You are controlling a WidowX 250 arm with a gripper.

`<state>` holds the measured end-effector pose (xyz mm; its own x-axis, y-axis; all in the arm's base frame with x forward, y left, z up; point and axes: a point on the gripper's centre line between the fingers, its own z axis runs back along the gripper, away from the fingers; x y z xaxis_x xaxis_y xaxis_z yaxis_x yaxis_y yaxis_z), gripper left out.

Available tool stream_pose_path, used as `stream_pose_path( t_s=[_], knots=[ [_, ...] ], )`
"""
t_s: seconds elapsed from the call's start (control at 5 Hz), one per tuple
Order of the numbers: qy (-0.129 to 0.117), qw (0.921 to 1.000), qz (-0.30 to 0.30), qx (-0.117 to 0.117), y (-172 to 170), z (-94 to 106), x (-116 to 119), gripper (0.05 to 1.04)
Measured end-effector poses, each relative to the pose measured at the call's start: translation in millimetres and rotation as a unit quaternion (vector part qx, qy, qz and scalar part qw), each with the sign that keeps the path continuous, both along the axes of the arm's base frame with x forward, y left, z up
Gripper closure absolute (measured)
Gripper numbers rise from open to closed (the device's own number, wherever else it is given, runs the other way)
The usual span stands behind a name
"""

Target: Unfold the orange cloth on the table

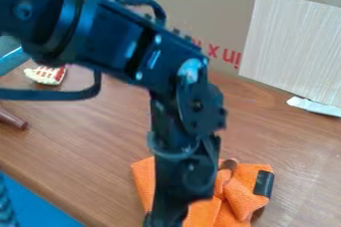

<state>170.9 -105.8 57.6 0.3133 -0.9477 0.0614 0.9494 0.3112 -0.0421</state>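
The black gripper (178,191) hangs down at the bottom centre, over the left part of a crumpled orange cloth (246,198) on the table. The cloth spreads out on both sides of it, partly hidden behind the arm. A small brown rounded piece (230,164) shows at the cloth's top fold, just right of the arm. At the cloth's right edge is a short black piece (263,183); what it belongs to cannot be told. Whether the gripper touches the cloth is also unclear.
A cardboard box (193,12) with a pale wood-grain panel (293,52) stands along the back of the brown table (86,141). A white strip (314,106) lies at right. At left are a red-and-white object (47,74) and a brown rod end (13,119).
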Motion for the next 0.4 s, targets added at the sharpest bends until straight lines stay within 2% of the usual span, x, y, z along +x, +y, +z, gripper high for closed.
stream_pose_path(
  t_s=[0.2, 0.4],
  knots=[
    [-0.014, 0.9989, -0.041, 0.015, -9.3, -7.9, -12.4, 0.084],
    [-0.040, 0.9957, -0.077, 0.034, -15.2, -17.4, -17.3, 0.084]
  ],
)
